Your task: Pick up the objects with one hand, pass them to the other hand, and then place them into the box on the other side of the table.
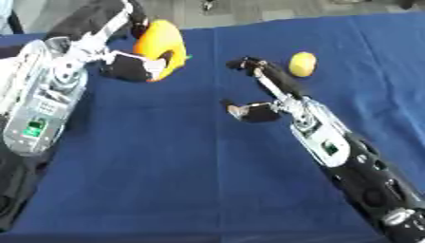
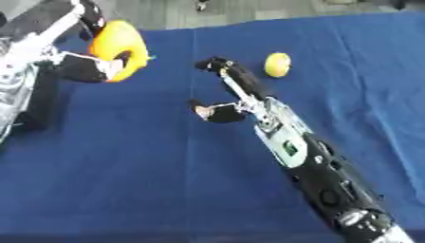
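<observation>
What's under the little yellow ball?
Just the blue tablecloth. The small yellow ball sits on it by itself, beyond the open right hand, which isn't touching it. The spot right beneath the ball is hidden.

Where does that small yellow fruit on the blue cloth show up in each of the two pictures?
Left eye view: the yellow fruit lies upper right of centre, just right of the right hand.
Right eye view: the same fruit sits a little nearer the middle, again just right of that hand's fingertips.
Shared landmark: the orange object held in the left hand at upper left.
</observation>
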